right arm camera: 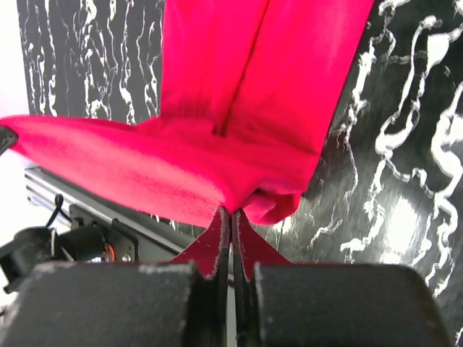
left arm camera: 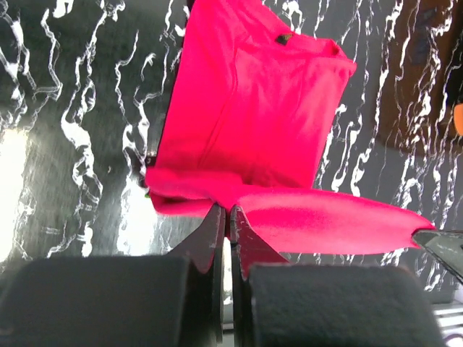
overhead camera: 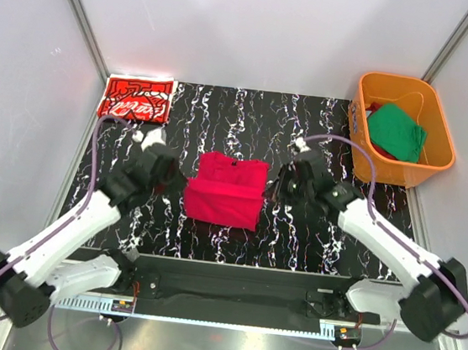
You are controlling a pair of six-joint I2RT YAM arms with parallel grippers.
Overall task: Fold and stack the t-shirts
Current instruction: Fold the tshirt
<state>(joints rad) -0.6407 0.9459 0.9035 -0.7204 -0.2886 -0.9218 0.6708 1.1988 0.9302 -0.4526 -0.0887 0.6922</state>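
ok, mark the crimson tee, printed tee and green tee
crimson tee (overhead camera: 225, 191), top view, middle of the folded body
printed tee (overhead camera: 137, 99), top view, centre of the print
green tee (overhead camera: 397, 133), top view, middle of the cloth

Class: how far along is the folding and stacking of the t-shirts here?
Done: printed red tee lies folded at the far-left corner. In hand: left pincer and right pincer pinch the crimson tee by its near edge, mid-fold. Left: green tee, in the orange tub; no stack yet.

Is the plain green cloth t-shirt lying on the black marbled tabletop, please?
No, the green t-shirt sits bunched inside the orange plastic tub at the far right, not on the tabletop.
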